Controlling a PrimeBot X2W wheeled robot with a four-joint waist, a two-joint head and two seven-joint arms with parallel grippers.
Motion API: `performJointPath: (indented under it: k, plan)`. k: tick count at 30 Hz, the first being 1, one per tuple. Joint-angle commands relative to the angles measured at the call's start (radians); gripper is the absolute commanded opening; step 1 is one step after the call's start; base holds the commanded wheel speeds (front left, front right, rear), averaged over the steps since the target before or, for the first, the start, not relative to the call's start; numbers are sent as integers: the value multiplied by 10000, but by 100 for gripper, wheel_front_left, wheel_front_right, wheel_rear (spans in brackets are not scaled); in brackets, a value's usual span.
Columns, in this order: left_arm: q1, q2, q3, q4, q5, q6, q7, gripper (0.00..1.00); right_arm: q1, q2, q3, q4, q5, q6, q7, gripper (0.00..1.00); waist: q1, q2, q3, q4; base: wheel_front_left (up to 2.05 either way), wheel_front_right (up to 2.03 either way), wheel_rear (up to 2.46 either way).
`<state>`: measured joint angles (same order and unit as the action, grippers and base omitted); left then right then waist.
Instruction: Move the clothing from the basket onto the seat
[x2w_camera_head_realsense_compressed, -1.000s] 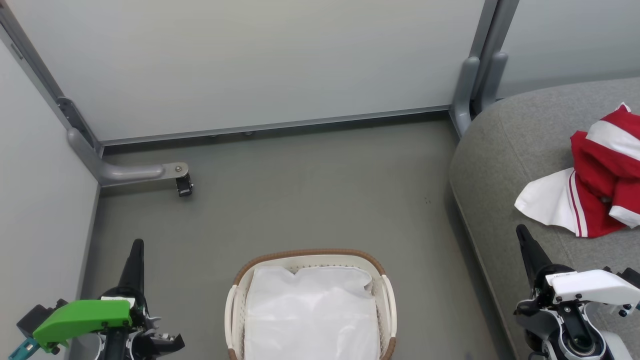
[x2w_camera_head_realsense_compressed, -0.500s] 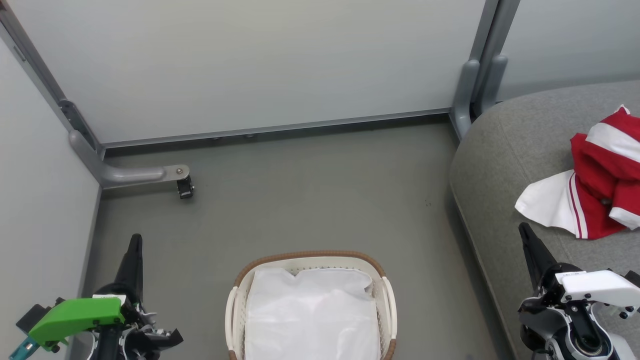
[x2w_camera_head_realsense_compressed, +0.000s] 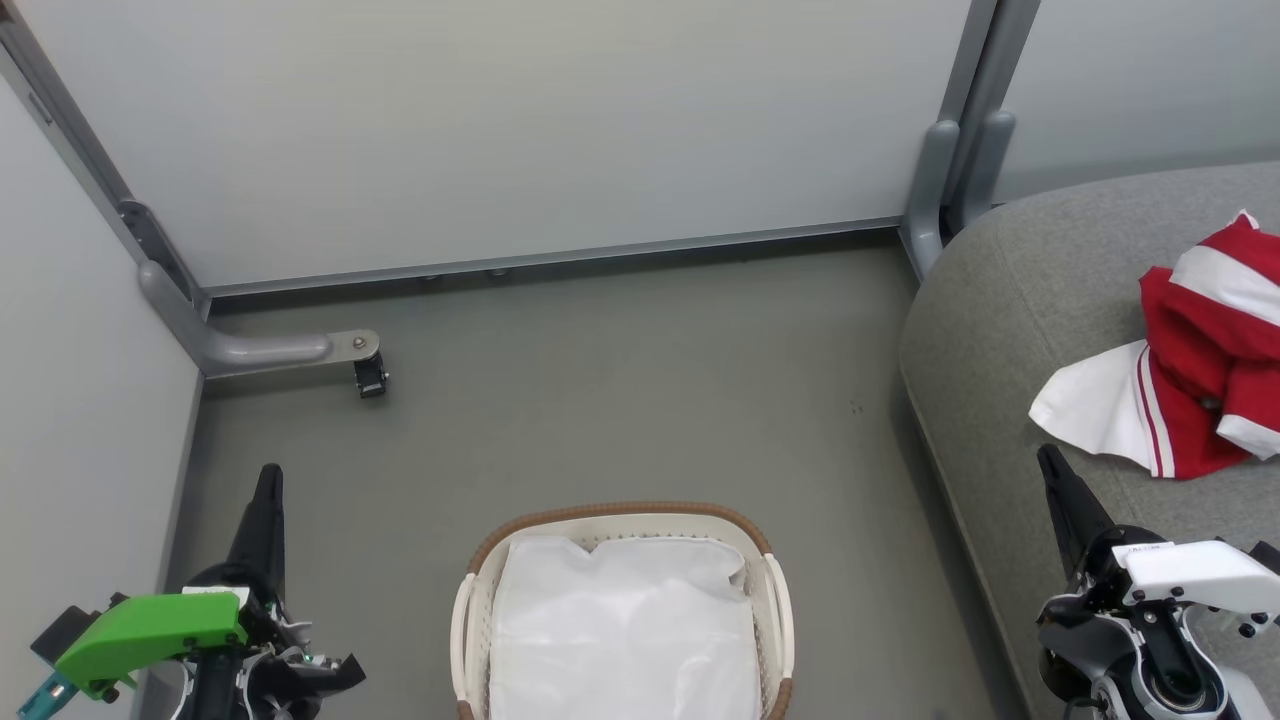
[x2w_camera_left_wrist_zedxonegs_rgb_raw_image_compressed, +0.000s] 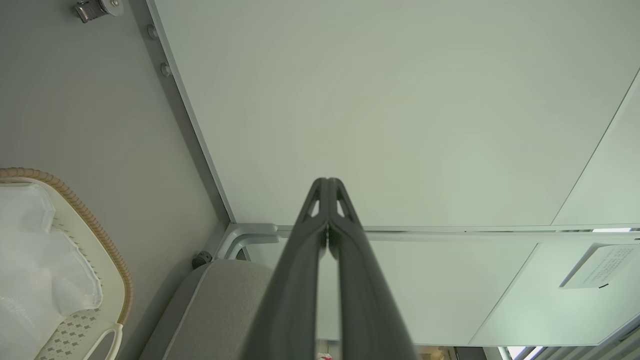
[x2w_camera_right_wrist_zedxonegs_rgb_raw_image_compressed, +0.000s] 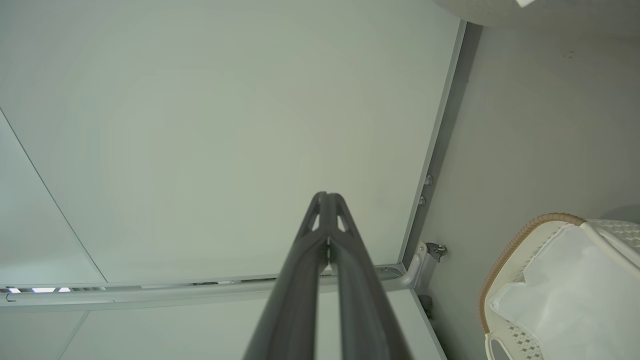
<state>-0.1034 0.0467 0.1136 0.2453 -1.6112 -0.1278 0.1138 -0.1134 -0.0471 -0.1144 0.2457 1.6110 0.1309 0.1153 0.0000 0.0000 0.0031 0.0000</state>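
Left gripper (x2w_camera_left_wrist_zedxonegs_rgb_raw_image_compressed: 327, 186): jaws pressed together tip to tip, nothing between them, aimed at the pale wall panel (x2w_camera_left_wrist_zedxonegs_rgb_raw_image_compressed: 400, 100). Right gripper (x2w_camera_right_wrist_zedxonegs_rgb_raw_image_compressed: 327, 197): same story, jaws closed and empty. From the head camera the left one hangs over the grey floor (x2w_camera_head_realsense_compressed: 620, 380), to the left of the basket (x2w_camera_head_realsense_compressed: 620, 512) and apart from it. The right one sits over the front edge of the seat (x2w_camera_head_realsense_compressed: 1010, 300). And there's the clothing (x2w_camera_head_realsense_compressed: 1205, 380), a red-and-white heap lying on that sofa cushion, near the right gripper but not touching it. Inside the basket I see just the white liner sheet (x2w_camera_head_realsense_compressed: 620, 630) (no red peeking out anywhere). So this reads as the opening step, the transfer apparently still to come. The next move calls for the right arm: reach for the clothing and take hold of it.
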Motion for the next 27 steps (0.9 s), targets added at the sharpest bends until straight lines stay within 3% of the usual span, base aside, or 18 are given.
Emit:
performJointPath:
  k: [1, 27]
  plan:
    - [-101, 65, 26, -14, -32, -56, 43, 0, 106, -59, -16, -43, 37, -3, 14, 0, 0, 0, 0, 0, 0, 0, 0]
    - [-101, 66, 23, -17, -32, -56, 42, 0, 106, -59, -14, -42, 38, -3, 13, 0, 0, 0, 0, 0, 0, 0, 0]
